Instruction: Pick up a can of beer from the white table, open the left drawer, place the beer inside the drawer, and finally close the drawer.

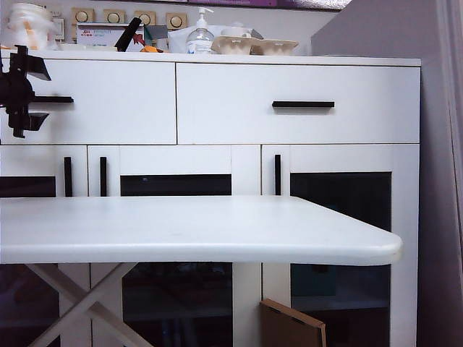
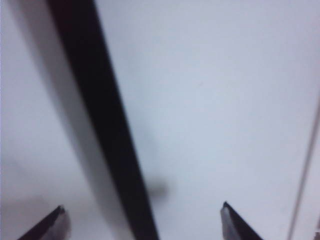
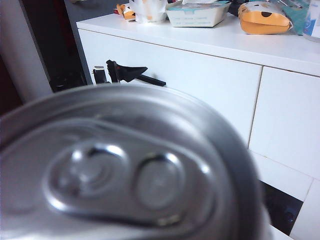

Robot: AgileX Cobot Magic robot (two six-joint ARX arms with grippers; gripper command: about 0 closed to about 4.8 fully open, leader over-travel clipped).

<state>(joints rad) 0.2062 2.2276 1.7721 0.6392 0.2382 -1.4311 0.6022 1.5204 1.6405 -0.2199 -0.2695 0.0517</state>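
Silver can of beer [image 3: 125, 170] in right gripper: light, slick, dentable, grip mid-body. Left gripper [image 2: 142, 222] spread around far-left drawer handle [image 2: 105, 125].

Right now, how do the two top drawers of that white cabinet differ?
The left drawer has the left gripper, jaws open, at its black handle; the right drawer has nothing near it. The right drawer's handle shows in full; the left drawer's is partly hidden behind the gripper. Both are white, flat-fronted and closed.
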